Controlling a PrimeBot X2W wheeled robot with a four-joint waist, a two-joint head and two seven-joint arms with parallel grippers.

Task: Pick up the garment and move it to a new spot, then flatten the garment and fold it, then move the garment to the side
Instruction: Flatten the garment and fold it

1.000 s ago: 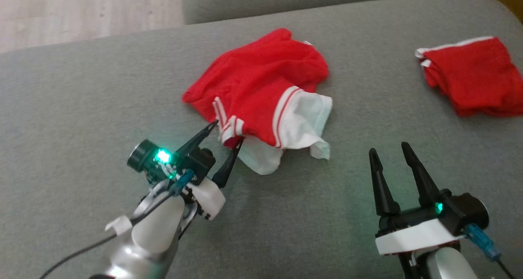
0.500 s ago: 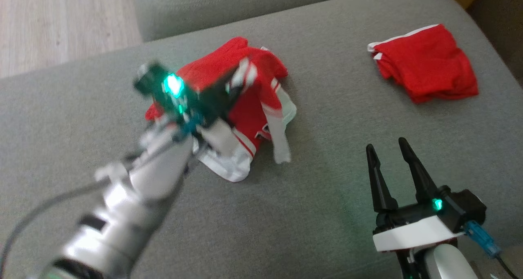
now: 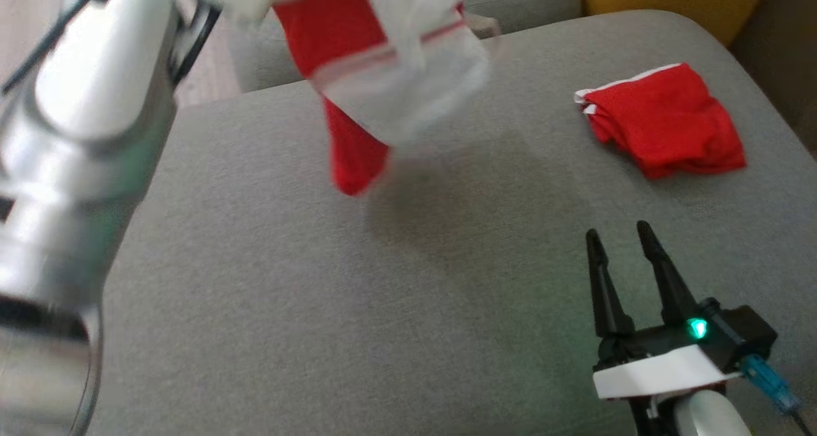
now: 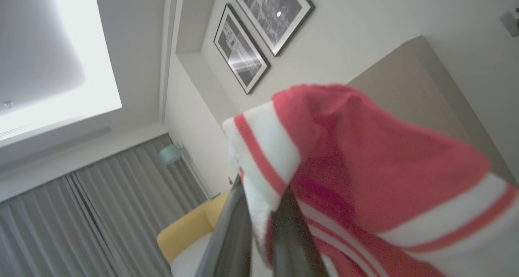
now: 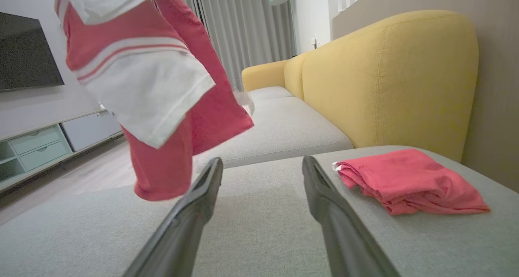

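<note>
The garment (image 3: 357, 34), red with white striped trim and white panels, hangs in the air above the grey cushion (image 3: 383, 295), its lowest red corner just over the surface. In the left wrist view my left gripper (image 4: 261, 196) is shut on the garment (image 4: 385, 159) at a striped hem, fingers pointing up toward the ceiling. My pale left forearm (image 3: 83, 136) rises along the left edge of the head view. My right gripper (image 3: 622, 235) rests low at the near right, open and holding nothing. The right wrist view shows the garment (image 5: 162, 86) dangling ahead and left of the right gripper (image 5: 261, 161).
A second red garment (image 3: 664, 120), folded, lies on the cushion at the far right, just right of my right gripper's line (image 5: 405, 179). A yellow sofa back (image 5: 385, 74) stands behind it. Another grey seat cushion (image 5: 279, 131) lies beyond.
My left gripper shut on the garment's striped hem and swung up, lifting the garment off the cushion. The head camera also shifted. The right gripper has shifted only a little.
</note>
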